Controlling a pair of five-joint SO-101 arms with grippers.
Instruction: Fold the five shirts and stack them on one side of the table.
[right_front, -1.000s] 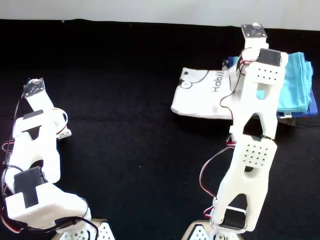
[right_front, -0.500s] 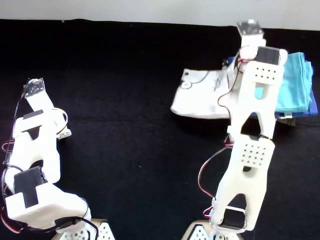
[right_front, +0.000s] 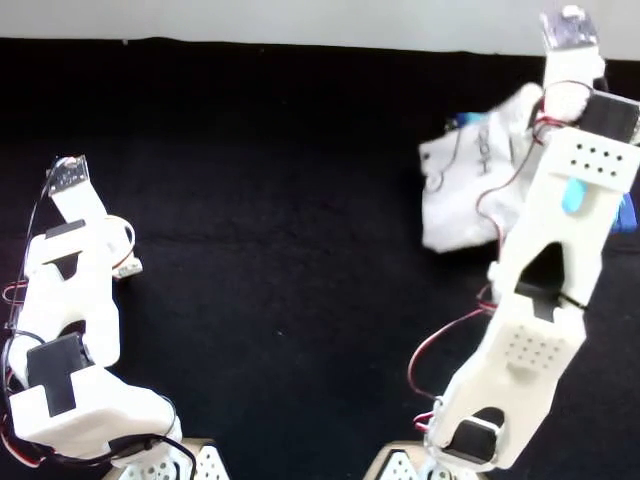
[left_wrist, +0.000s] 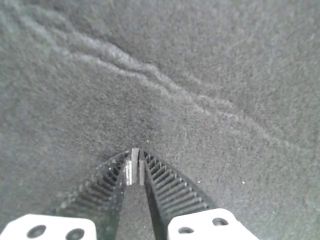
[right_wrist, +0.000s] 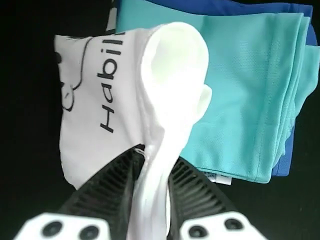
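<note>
In the high view, the right arm (right_front: 545, 300) is swinging toward the far right corner of the black cloth-covered table (right_front: 280, 150). The white folded cotton shirt with black print (right_front: 465, 190) is no longer lying flat beside the pile as it was a second ago. It is now hanging lifted and bunched, drawn closer to the stack. The left arm (right_front: 70, 300) is sitting folded back at the near left, unchanged.

In the left wrist view, the left gripper (left_wrist: 134, 162) is resting on bare cloth, its jaws pressed together on nothing.

In the right wrist view, the right gripper (right_wrist: 150, 152) is pinching a fold of the white shirt, whose free part is draping over the edge of the folded turquoise mesh shirt (right_wrist: 245, 95). That shirt is lying on a royal-blue folded shirt (right_wrist: 280, 165). The transfer onto the stack seems to be under way. The lift is probably loosening the fold, so the shirt may need straightening once it is set down.
</note>
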